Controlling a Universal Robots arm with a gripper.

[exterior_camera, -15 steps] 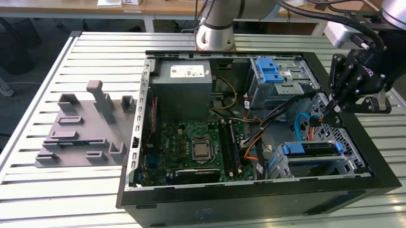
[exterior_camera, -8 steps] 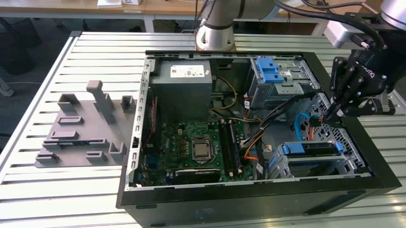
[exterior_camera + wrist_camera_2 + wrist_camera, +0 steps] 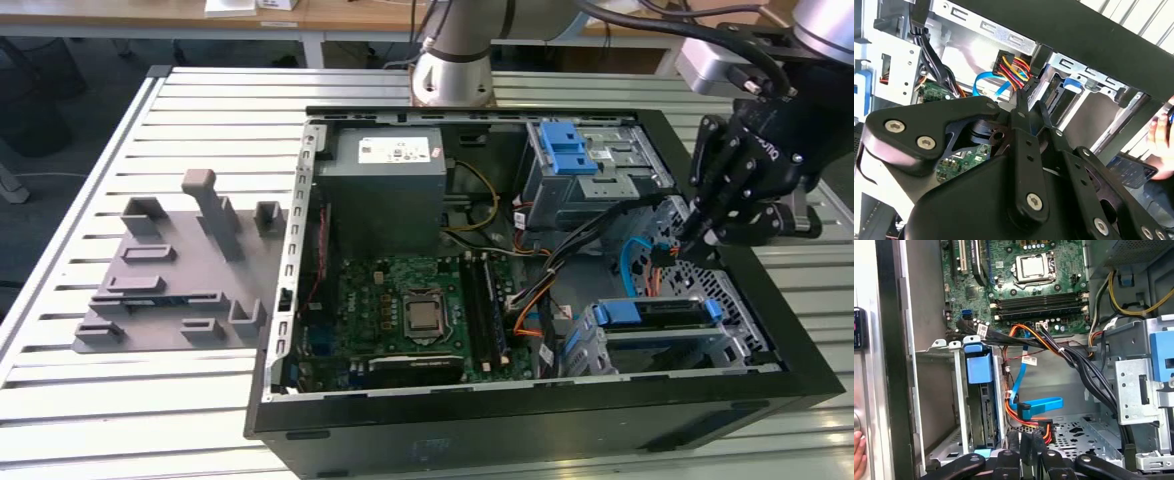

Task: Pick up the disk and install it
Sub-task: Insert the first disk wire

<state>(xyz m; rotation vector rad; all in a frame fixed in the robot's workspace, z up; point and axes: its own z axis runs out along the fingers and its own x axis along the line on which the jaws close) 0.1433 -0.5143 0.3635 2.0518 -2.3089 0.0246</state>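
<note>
Tool at the case's right edge, disk seated in its bay

In the exterior view the tool (image 3: 694, 240) hangs inside the open computer case (image 3: 534, 420) on the slatted bench (image 3: 160, 400), its fingers slightly apart beside a cable connector (image 3: 1021, 85) above the perforated floor. The disk (image 3: 654, 312), blue carrier showing, sits slotted in the metal drive cage (image 3: 954, 405) just beside the tool, near the motherboard (image 3: 414, 310).

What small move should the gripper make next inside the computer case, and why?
Probably a short, slow shift toward the drive cage. The disk seems already seated there in its blue carrier, while the gripper hangs beside it at the loose orange and black cables. Moving slowly should avoid snagging the blue cable.
</note>
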